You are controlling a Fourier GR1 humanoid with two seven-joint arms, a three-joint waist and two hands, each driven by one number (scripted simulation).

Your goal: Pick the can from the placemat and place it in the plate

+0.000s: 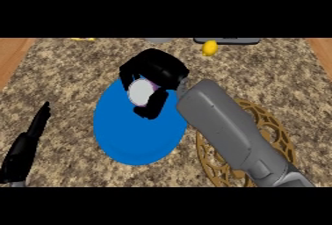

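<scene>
nearest the viewer, at the lower left, the left hand [26, 145] rests with straight fingers pointing up, holding nothing. to the right, a grey forearm crosses a round woven gold placemat [276, 132] lying on the speckled stone counter [65, 79]. further in sits a blue plate [139, 136], just clear of the placemat's left edge. above the plate's far rim, the right hand [156, 72] curls round the can [139, 92], fingers and thumb wrapped about its sides; only its pale round end shows. the can looks rigid, probably light, with smooth sides that could slip, so a hold around the middle of its body seems safest. farthest back, a small yellow object [209, 48] lies near the counter's far edge.
</scene>
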